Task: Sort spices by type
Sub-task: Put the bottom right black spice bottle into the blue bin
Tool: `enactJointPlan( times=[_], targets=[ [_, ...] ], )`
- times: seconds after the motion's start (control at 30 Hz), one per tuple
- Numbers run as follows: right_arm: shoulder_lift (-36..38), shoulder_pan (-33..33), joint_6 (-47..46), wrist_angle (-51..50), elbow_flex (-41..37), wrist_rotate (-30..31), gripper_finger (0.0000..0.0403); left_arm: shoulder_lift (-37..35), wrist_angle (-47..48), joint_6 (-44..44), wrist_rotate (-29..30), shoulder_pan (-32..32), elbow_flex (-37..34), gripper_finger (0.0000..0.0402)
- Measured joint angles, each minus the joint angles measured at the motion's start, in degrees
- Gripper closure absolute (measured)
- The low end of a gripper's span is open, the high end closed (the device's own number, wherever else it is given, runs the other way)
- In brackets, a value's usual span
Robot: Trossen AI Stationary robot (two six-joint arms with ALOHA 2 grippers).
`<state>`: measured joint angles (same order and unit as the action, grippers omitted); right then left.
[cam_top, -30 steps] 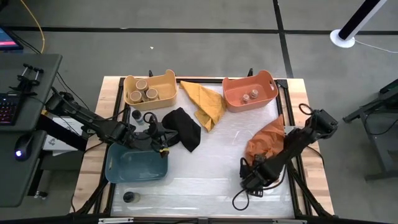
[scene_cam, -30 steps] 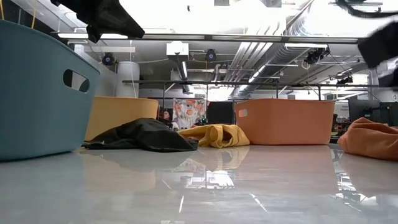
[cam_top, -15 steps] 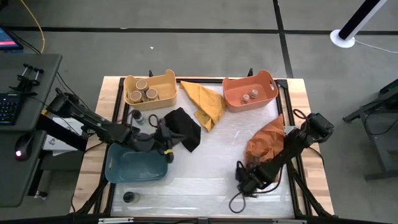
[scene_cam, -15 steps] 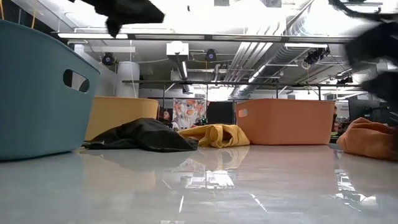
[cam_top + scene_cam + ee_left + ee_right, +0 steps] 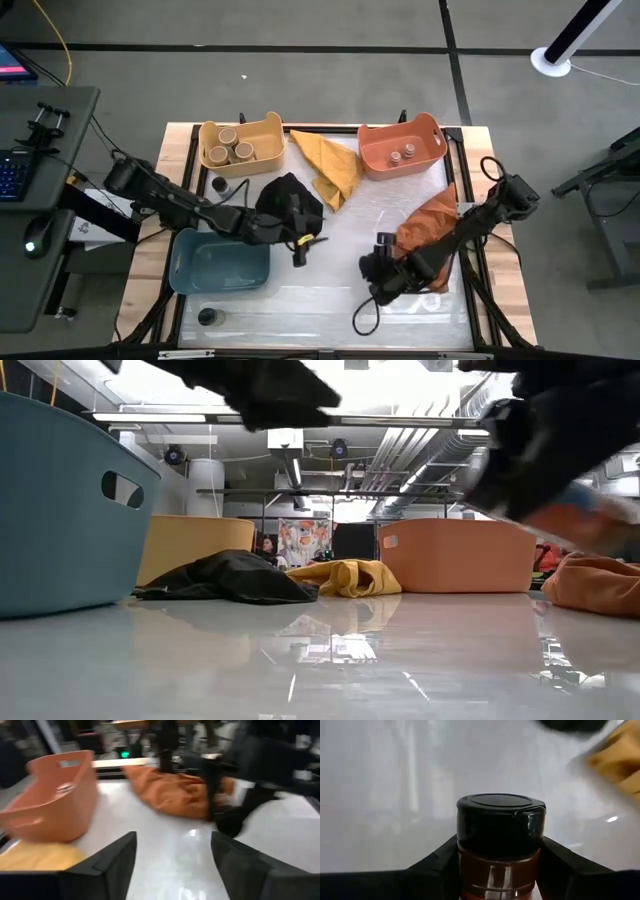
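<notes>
The right gripper (image 5: pixel 499 870) clamps a black-topped jar (image 5: pixel 500 827) upright between its fingers, the left gripper (image 5: pixel 172 865) hangs spread and empty, and in my judgement the jar could slip during transport if that clamp loosens.
</notes>
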<state>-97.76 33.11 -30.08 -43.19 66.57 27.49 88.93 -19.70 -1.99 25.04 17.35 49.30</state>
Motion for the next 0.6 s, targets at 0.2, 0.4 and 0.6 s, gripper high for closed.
enactJointPlan(
  times=[0.2,0.4,0.6],
  targets=[
    [0.00,-4.03,8.61,1.41,1.41,6.08,0.0218,7.65,0.13,7.12,-6.40,-0.14,5.61,0.0117],
    [0.00,-7.30,18.40,6.70,1.89,0.34,0.0218,13.52,0.16,19.23,-5.46,0.35,9.07,0.0114],
    [0.00,-9.28,22.55,9.80,1.94,-4.32,0.0218,16.01,0.44,35.13,-1.51,1.55,9.35,0.0114]
  ],
)
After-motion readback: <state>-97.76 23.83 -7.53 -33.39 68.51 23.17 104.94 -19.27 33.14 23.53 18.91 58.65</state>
